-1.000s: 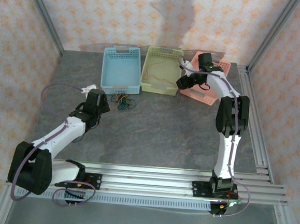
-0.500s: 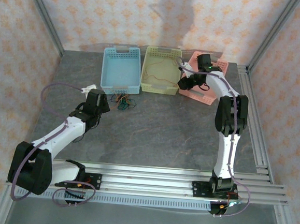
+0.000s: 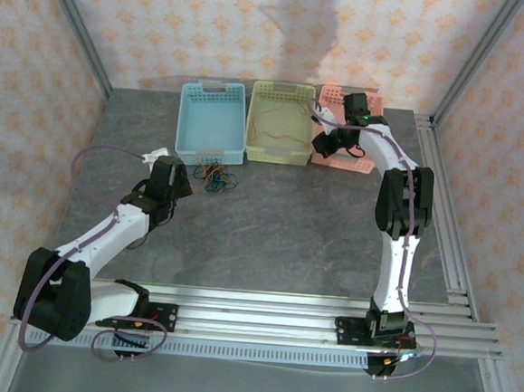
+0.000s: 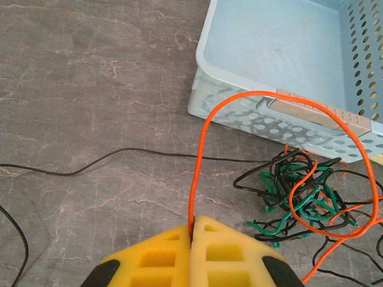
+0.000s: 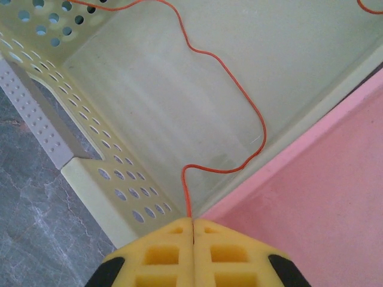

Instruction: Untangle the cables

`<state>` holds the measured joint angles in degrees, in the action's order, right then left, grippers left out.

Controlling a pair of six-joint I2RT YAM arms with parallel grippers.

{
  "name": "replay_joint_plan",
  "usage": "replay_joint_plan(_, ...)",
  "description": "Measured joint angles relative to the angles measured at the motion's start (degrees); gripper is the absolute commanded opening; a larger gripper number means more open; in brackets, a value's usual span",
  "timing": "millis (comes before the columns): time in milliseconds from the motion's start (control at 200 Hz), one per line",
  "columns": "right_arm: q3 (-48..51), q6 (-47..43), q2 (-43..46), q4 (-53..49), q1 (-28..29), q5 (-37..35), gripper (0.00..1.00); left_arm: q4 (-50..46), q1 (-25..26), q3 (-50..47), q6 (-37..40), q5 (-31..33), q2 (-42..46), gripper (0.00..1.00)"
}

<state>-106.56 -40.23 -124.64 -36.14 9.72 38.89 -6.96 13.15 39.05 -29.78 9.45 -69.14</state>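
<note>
Top view, arms: The left gripper [image 3: 180,180] hovers above the table [image 3: 287,225], just left of the tangle [image 3: 216,180]. The right gripper [image 3: 320,146] is far back, between the green basket [image 3: 277,158] and the pink basket [image 3: 347,159].
Top view, cables: The tangle lies on the table, just in front of the blue basket [image 3: 182,122].
Left wrist view, jaws: The yellow jaws of the left gripper [image 4: 191,230] are closed, and they pinch the orange cable [image 4: 197,167].
Left wrist view, cables: The orange cable loops up over the blue basket's wall [image 4: 233,116] and comes down to the tangle [image 4: 293,194] on the right. A black cable [image 4: 119,155] runs away to the left on the table.
Right wrist view, jaws: The right gripper [image 5: 191,226] is closed too, and it pinches a second orange cable [image 5: 263,128].
Right wrist view, cables: That cable snakes across the floor of the green basket [image 5: 149,89], beside the pink basket [image 5: 311,197]. I cannot tell if it joins the first one.
How to do it well: I think the pull should be slow, away from the knot. Lifting the loop clear of the basket wall should stop it from catching. If the whole knot drags along, stop and pull from a new angle.
</note>
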Motion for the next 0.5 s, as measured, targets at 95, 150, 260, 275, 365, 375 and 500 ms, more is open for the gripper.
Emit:
replay_joint_plan(95,1.2,1.3,1.2,1.6,0.1,-0.1,0.00,0.0,0.0,0.0,0.0,0.0,0.0,0.00)
replay_joint_plan(150,1.8,2.3,2.2,2.4,0.2,-0.1,0.00,0.0,0.0,0.0,0.0,0.0,0.0,0.00)
replay_joint_plan(260,2.6,4.6,4.7,4.4,0.3,0.2,0.00,0.0,0.0,0.0,0.0,0.0,0.0,0.00)
replay_joint_plan(275,2.6,5.1,5.0,4.7,0.3,0.3,0.00,0.0,0.0,0.0,0.0,0.0,0.0,0.00)
replay_joint_plan(365,3.0,7.6,7.2,7.4,0.5,1.4,0.00,0.0,0.0,0.0,0.0,0.0,0.0,0.00)
replay_joint_plan(375,3.0,8.0,7.4,7.8,0.5,1.5,0.00,0.0,0.0,0.0,0.0,0.0,0.0,0.00)
replay_joint_plan(500,3.0,12.6,9.0,12.4,1.4,2.6,0.00,0.0,0.0,0.0,0.0,0.0,0.0,0.00)
